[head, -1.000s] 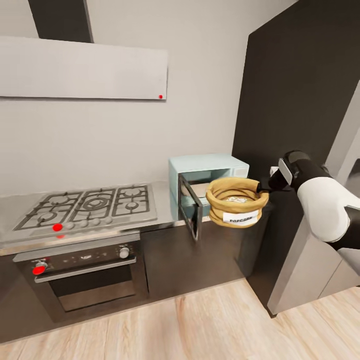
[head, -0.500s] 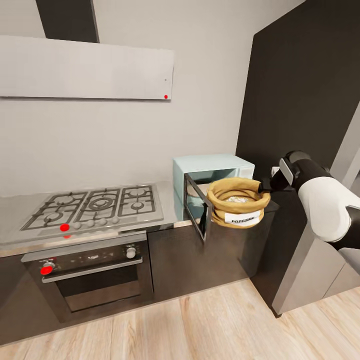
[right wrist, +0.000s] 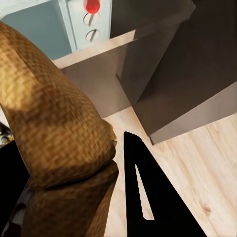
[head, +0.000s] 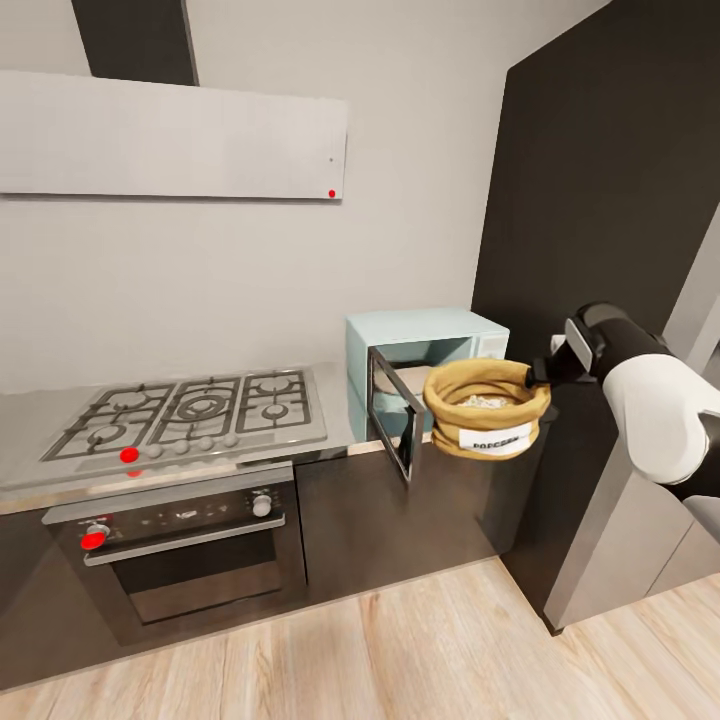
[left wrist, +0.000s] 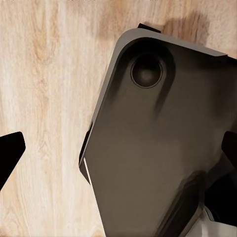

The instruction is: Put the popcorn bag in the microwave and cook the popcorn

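Right gripper [head: 543, 372] pinches the rolled rim of the popcorn bag [head: 487, 408], holding it in the air just in front of the open microwave [head: 420, 345], beside its swung-out door [head: 393, 418]. Popcorn [head: 484, 402] sits inside the bag. Microwave stands on the countertop [head: 330, 400], right of the hob [head: 185, 412]. Left gripper [left wrist: 118, 158] has fingers spread wide over wood floor [left wrist: 44, 98].

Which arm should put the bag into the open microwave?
Right. Its end effector already grips the bag by the rim, held just in front of the microwave with its door open. The left end effector faces the floor.
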You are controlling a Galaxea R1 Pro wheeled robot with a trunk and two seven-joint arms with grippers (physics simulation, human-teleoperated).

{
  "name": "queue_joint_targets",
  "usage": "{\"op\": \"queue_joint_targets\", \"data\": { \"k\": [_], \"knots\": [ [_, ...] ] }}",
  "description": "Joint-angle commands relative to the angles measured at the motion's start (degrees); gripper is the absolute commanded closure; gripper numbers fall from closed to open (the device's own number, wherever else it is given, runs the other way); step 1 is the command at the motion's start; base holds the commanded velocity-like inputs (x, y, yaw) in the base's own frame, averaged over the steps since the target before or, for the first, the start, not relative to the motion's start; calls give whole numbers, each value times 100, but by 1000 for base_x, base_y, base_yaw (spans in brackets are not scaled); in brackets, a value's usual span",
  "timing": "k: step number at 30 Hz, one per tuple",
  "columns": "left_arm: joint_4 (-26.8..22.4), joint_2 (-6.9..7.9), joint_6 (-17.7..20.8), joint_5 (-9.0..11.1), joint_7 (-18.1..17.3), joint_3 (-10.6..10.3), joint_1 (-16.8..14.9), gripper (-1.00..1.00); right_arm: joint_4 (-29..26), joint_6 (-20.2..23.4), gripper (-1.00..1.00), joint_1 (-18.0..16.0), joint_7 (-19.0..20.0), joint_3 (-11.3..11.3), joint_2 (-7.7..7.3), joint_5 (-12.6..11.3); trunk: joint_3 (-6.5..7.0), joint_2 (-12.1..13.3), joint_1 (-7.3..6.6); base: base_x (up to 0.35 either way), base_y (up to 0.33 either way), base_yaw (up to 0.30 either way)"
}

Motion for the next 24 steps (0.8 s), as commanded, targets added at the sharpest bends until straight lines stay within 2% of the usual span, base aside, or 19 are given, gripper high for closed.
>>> {"op": "queue_joint_targets", "data": {
  "k": [1,24],
  "knots": [
    [0,-2,-18,14,14,8,-3,-100,-29,17,100,-4,50,-36,2,55,-7,-4,0,0,0,0],
    [0,-18,-18,14,14,14,-3,-100,-53,17,100,-4,51,-34,3,19,-7,-4,0,0,0,0]
  ]
}}
